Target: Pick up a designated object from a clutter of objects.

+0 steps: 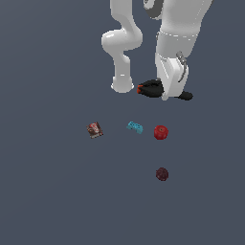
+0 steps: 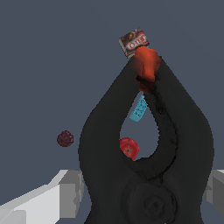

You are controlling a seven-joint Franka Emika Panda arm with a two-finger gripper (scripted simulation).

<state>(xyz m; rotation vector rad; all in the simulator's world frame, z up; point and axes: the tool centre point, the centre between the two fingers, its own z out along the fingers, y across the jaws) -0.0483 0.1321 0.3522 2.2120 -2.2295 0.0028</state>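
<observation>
The pincer (image 1: 165, 93) grips the black spring clamp (image 1: 152, 88), in the upper middle of the exterior view; whether it is off the desk (image 1: 48, 191) I cannot tell. Below it lie the reddish-brown box (image 1: 94, 129), cyan block (image 1: 135, 127) and red fruit (image 1: 161, 132), with the maroon ball (image 1: 162, 174) lowest.

Black clamp (image 1: 152, 88) at hand (image 1: 168, 91)

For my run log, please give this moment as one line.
gripper: around black clamp | closure: unclear | fruit, ball, block, box: untouched
</observation>
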